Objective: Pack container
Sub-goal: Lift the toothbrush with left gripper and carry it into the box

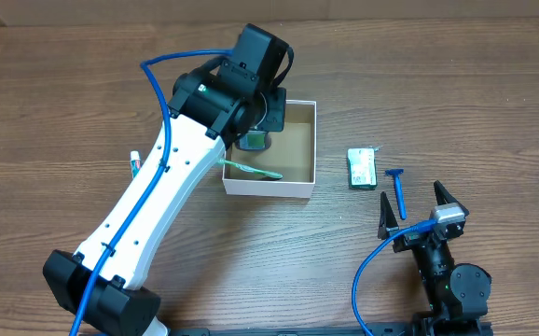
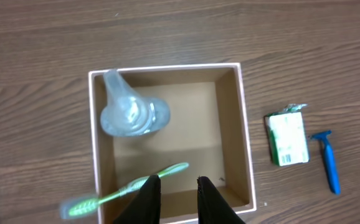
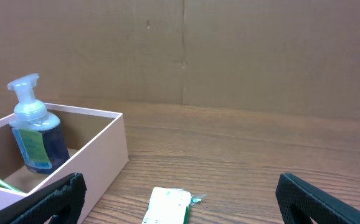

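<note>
Closest to the lens, at the bottom middle of the left wrist view, the left gripper [image 2: 179,199] shows two dark fingers [image 2: 147,202] with only a narrow slit between them, and I see nothing clamped there. Just above, a green toothbrush [image 2: 127,193] lies slanted and blurred across the lower left corner of the box [image 2: 245,124], one end past the left wall. I cannot tell if it touches the fingers. The box sits mid-frame on the wooden table [image 2: 43,37], brown inside with a white rim. A clear pump bottle [image 2: 133,112] is in its upper left corner. Right of the box, apart from it, lies a green packet [image 2: 287,138], with a blue razor [image 2: 328,162] just beside that. In the overhead view the right gripper [image 1: 410,191] is at the lower right, spread wide and holding nothing, near the razor.
</note>
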`<control>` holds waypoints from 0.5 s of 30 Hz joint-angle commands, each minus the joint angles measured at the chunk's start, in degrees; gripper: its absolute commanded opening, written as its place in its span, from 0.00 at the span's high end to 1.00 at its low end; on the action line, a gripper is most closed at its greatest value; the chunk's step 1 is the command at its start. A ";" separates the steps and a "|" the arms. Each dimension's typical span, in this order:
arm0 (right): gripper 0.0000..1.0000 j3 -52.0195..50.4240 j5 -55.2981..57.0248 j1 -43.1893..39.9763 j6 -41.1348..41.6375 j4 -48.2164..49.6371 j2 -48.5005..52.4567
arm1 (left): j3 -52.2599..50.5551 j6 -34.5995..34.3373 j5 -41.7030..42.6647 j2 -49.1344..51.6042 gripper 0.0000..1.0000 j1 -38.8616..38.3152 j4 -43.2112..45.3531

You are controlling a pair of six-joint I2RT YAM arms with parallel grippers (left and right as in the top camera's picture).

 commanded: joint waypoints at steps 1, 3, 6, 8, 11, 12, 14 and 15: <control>0.00 -0.61 0.11 0.46 -0.22 0.31 -0.46 | 1.60 -0.96 -7.02 -0.24 0.79 0.02 -4.85; 0.00 -0.61 0.11 0.48 -0.22 0.31 -0.46 | 1.60 -1.75 -8.66 -0.24 0.76 0.07 -8.79; 0.00 -0.61 0.11 0.46 -0.22 0.31 -0.46 | 1.46 -5.25 -13.11 -0.24 0.75 0.35 -14.49; 0.00 -0.61 0.11 0.46 -0.22 0.31 -0.46 | 0.96 -6.80 -14.38 -0.24 0.76 1.68 -16.44; 0.00 -0.61 0.11 0.46 -0.22 0.31 -0.46 | -0.52 -8.44 -9.77 -0.24 0.70 5.44 -16.92; 0.00 -0.61 0.11 0.46 -0.22 0.31 -0.46 | -1.25 -8.41 -6.36 -0.22 0.62 6.97 -16.50; 0.00 -0.61 0.11 0.48 -0.22 0.31 -0.46 | -3.58 -8.13 2.03 -0.22 0.40 10.32 -14.95; 0.00 -0.61 0.11 0.48 -0.22 0.31 -0.46 | -5.07 -7.58 5.31 -0.22 0.31 11.65 -13.70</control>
